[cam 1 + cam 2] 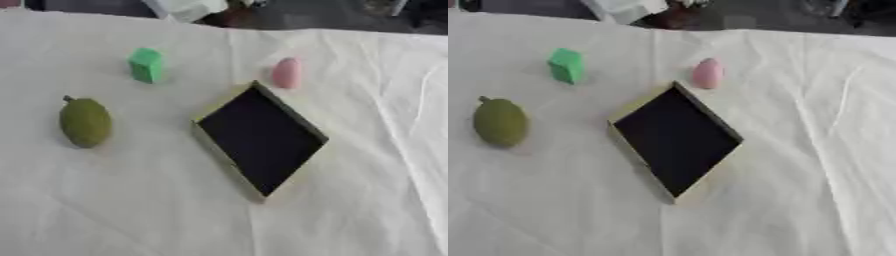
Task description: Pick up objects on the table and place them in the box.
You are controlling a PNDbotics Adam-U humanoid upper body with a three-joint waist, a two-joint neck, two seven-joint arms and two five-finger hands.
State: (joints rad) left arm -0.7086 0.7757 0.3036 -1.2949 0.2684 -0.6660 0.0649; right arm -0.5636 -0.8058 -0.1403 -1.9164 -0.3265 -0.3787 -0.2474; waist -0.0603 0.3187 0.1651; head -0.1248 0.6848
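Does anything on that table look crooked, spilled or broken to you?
Nothing looks spilled or broken. The box sits turned cornerwise, like a diamond, and holds nothing. The white cloth is creased. The green block, pink egg-shaped thing and green fruit stand apart outside it.

Worktop (367,150) covered by white cloth (131,210), creased and wrinkled, long folds seen at right side. Cloth lit evenly, soft shadows only. Far edge of worktop seen near top of both views. Beyond edge, dark floor (306,17) shown, blurred. White object (623,9) and dark reddish shape (674,19) seen past far edge, neither identifiable.
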